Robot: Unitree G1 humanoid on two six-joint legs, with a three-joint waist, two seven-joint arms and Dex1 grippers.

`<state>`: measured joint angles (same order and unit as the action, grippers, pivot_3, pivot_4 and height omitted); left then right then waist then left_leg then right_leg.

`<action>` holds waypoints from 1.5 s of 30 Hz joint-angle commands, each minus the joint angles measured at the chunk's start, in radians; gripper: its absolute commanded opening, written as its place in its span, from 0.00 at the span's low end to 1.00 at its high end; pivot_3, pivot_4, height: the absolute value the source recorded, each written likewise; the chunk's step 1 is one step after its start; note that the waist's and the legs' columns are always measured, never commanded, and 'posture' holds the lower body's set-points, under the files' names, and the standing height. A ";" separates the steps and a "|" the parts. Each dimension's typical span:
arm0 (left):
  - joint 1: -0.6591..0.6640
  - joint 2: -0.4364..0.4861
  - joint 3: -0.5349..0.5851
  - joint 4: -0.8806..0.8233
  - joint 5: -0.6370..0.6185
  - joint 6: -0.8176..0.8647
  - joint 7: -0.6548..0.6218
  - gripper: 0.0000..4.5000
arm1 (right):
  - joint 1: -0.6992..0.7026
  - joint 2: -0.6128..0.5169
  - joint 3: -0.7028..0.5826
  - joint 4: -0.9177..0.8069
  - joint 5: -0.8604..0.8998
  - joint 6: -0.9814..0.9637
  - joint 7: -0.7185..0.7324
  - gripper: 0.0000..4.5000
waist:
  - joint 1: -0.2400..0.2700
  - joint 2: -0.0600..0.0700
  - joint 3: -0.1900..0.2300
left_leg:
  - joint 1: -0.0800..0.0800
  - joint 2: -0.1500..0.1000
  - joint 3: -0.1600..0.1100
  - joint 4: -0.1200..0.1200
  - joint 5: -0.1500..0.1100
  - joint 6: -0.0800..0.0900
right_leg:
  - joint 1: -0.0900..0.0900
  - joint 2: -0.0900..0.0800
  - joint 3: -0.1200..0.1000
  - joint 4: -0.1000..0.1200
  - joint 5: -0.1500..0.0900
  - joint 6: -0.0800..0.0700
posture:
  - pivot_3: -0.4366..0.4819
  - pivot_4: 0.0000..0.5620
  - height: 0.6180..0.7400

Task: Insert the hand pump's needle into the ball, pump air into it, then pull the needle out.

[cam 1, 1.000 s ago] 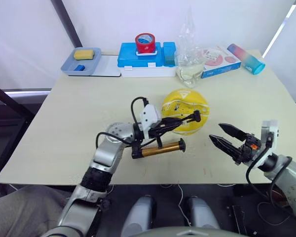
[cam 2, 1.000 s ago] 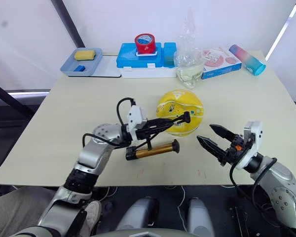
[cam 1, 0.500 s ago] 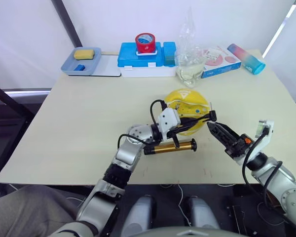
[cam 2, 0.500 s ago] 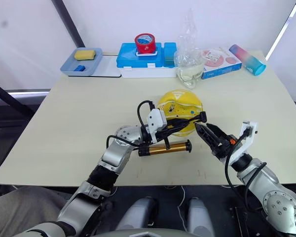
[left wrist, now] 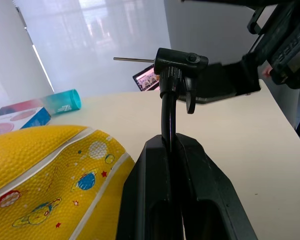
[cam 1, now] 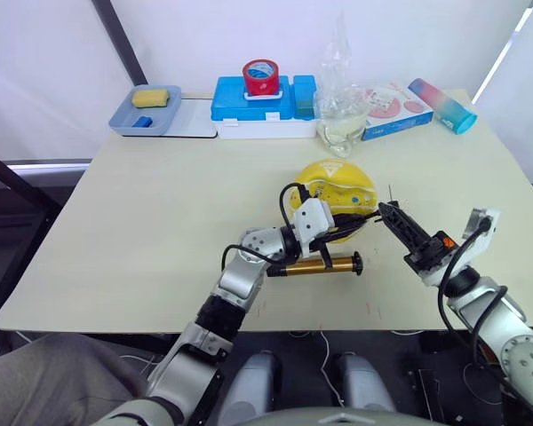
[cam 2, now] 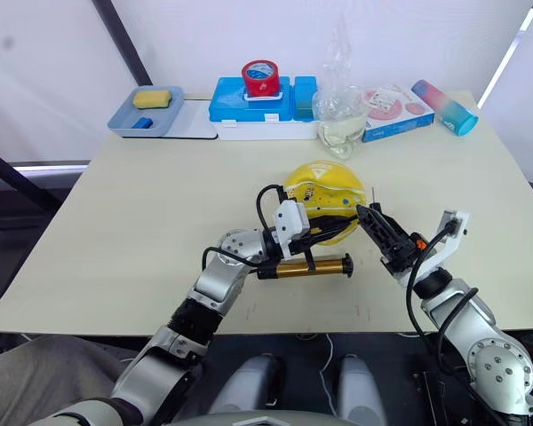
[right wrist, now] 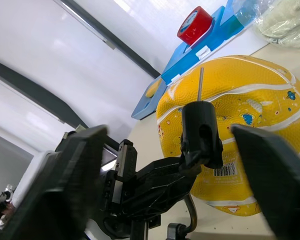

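The yellow ball rests on the table's middle, its printed pictures showing in the left wrist view. My left gripper is shut on the thin black hose in front of the ball. The hand pump's copper tube lies crosswise just below that arm. The hose ends in a black fitting with the needle sticking out, clear of the ball. My right gripper is open, with one finger on each side of the fitting.
Along the table's far edge stand a blue-grey tray with a yellow sponge, a blue box topped by a red tape roll, a clear plastic bag, a pink carton and a pastel bottle.
My left arm carried the hose and pump to the right. My right gripper moved left and up until its open fingers flank the needle's fitting.
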<state>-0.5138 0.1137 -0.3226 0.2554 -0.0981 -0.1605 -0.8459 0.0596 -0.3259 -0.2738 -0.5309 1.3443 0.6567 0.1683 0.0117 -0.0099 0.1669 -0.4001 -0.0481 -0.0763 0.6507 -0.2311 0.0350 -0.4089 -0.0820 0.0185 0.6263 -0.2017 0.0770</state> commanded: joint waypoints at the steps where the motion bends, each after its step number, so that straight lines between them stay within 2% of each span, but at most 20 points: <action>1: -0.025 -0.011 0.001 -0.016 0.002 -0.028 0.004 0.00 | -0.014 0.000 -0.002 -0.007 -0.006 -0.023 0.011 0.52 | 0.000 0.000 0.000 | 0.000 0.000 0.000 0.000 0.000 0.000 | 0.000 0.000 0.000 0.000 0.000 0.000 | 0.48 0.27 1.00; 5: -0.015 -0.012 -0.006 -0.025 -0.005 -0.027 -0.007 0.00 | -0.016 0.003 0.004 0.001 -0.026 -0.031 0.012 0.07 | -0.001 0.000 0.000 | 0.000 0.000 0.000 0.000 0.000 0.000 | 0.000 0.000 0.000 0.000 0.000 0.000 | 0.48 0.27 1.00; 10: -0.012 -0.014 -0.010 -0.033 -0.019 -0.023 -0.026 0.00 | -0.015 -0.001 0.001 0.008 -0.049 -0.035 0.022 0.06 | 0.000 0.000 0.000 | 0.000 0.000 0.000 0.000 0.000 0.000 | 0.000 0.000 0.000 0.000 0.000 0.000 | 0.48 0.27 1.00; 15: -0.015 0.000 0.002 -0.043 -0.058 0.022 -0.073 0.00 | -0.006 -0.075 -0.021 0.014 -0.065 -0.006 0.068 0.06 | 0.000 0.000 0.000 | 0.000 0.000 0.000 0.000 0.000 0.000 | 0.000 0.000 0.000 0.000 0.000 0.000 | 0.48 0.27 1.00; 18: -0.026 0.016 0.021 -0.050 -0.078 0.040 -0.097 0.26 | -0.002 -0.163 -0.044 0.025 -0.075 0.016 0.136 0.06 | 0.000 0.000 0.000 | 0.000 0.000 0.000 0.000 0.000 0.000 | 0.000 0.000 0.000 0.000 0.000 0.000 | 0.48 0.27 1.00; 23: -0.039 0.052 0.040 -0.116 -0.108 0.102 -0.115 0.75 | 0.023 -0.311 -0.087 0.040 -0.114 0.041 0.270 0.06 | 0.001 0.000 0.000 | 0.000 0.000 0.000 0.000 0.000 0.000 | 0.000 0.000 0.000 0.000 0.000 0.000 | 0.48 0.27 1.00; 24: -0.042 0.059 0.046 -0.140 -0.116 0.125 -0.114 0.89 | 0.029 -0.338 -0.098 0.044 -0.127 0.043 0.300 0.06 | 0.001 0.000 0.000 | 0.000 0.000 0.000 0.000 0.000 0.000 | 0.000 0.000 0.000 0.000 0.000 0.000 | 0.48 0.27 1.00; 25: -0.044 0.066 0.050 -0.162 -0.125 0.148 -0.112 0.99 | 0.036 -0.368 -0.106 0.050 -0.149 0.041 0.335 0.06 | 0.001 0.000 0.000 | 0.000 0.000 0.000 0.000 0.000 0.000 | 0.000 0.000 0.000 0.000 0.000 0.000 | 0.48 0.27 1.00; 28: -0.055 0.085 0.076 -0.226 -0.146 0.215 -0.094 0.99 | 0.054 -0.441 -0.127 0.069 -0.222 0.002 0.471 0.06 | 0.001 0.000 0.000 | -0.001 0.000 0.000 0.001 0.000 0.000 | 0.000 0.000 0.000 0.000 0.000 0.001 | 0.48 0.27 1.00; 31: -0.070 0.107 0.110 -0.272 -0.161 0.287 -0.058 0.99 | 0.075 -0.508 -0.110 0.095 -0.381 -0.083 0.594 0.06 | 0.001 0.000 0.000 | -0.001 0.000 0.000 0.001 0.000 0.000 | 0.000 0.000 0.000 0.000 -0.001 0.001 | 0.48 0.27 1.00; 35: -0.095 0.154 0.163 -0.307 -0.162 0.369 -0.009 0.99 | 0.086 -0.553 -0.109 0.137 -0.506 -0.164 0.709 0.06 | 0.000 0.000 0.000 | 0.000 0.001 0.001 0.001 0.000 0.000 | 0.000 0.001 -0.001 0.000 -0.001 0.001 | 0.48 0.27 1.00; 40: -0.125 0.237 0.216 -0.305 -0.156 0.493 0.027 0.99 | 0.111 -0.573 -0.148 0.163 -0.560 -0.204 0.811 0.06 | 0.001 -0.001 0.000 | 0.000 0.001 0.001 0.001 0.000 0.000 | 0.000 0.001 0.000 0.000 -0.001 0.001 | 0.48 0.27 1.00; 45: -0.169 0.303 0.210 -0.253 -0.140 0.565 0.017 0.99 | 0.137 -0.591 -0.197 0.192 -0.590 -0.216 0.878 0.06 | 0.002 -0.001 0.001 | -0.001 0.000 0.001 0.001 0.000 0.000 | 0.000 0.000 0.000 0.000 -0.001 0.001 | 0.48 0.27 1.00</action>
<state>-0.6465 0.4146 -0.1212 -0.0038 -0.2391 0.3938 -0.8278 0.1965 -0.9016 -0.4176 -0.3392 0.7672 0.4679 1.0209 0.0138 -0.0107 0.1674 -0.4006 -0.0478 -0.0758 0.6521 -0.2312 0.0350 -0.4083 -0.0818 0.0182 0.6260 -0.2024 0.0784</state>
